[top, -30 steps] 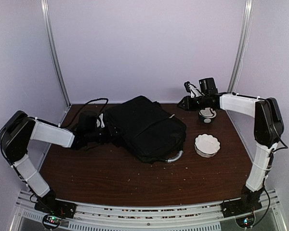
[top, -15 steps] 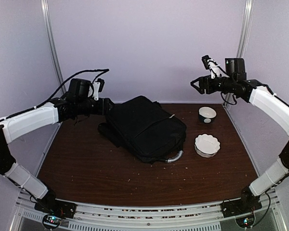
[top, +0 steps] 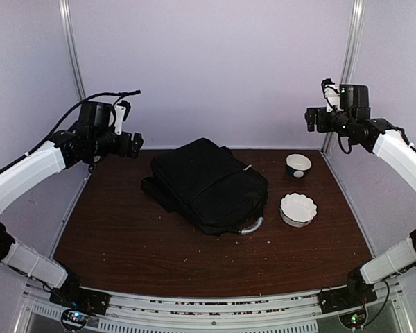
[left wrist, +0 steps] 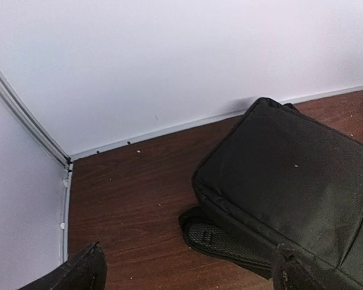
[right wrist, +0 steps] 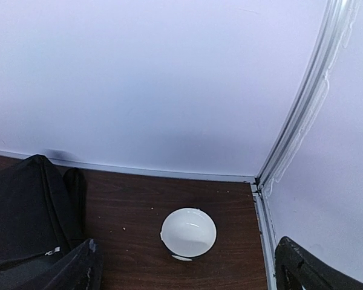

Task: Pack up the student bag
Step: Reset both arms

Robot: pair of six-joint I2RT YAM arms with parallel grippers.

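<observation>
The student bag [top: 208,184], a big black backpack, lies flat mid-table, its grey-silver handle [top: 252,226] pointing to the near right. My left gripper [top: 134,143] hangs high above the table's far left, off the bag and open. In the left wrist view the bag [left wrist: 290,169] fills the right side, and the left gripper [left wrist: 187,272] has nothing between its spread fingers. My right gripper [top: 309,119] is raised near the far right corner, open and empty. The right wrist view shows the bag's edge [right wrist: 24,211] at lower left and the right gripper [right wrist: 190,266] wide open.
A small bowl [top: 298,164], dark outside and white inside, stands at the far right, also in the right wrist view [right wrist: 189,232]. A white scalloped bowl [top: 298,208] sits nearer, right of the bag. Enclosure walls and metal corner posts [top: 350,62] stand close behind both grippers.
Both arms rose and drew back: the left from the bag's left side, the right from above the small bowl. Both sets of jaws opened wide.
</observation>
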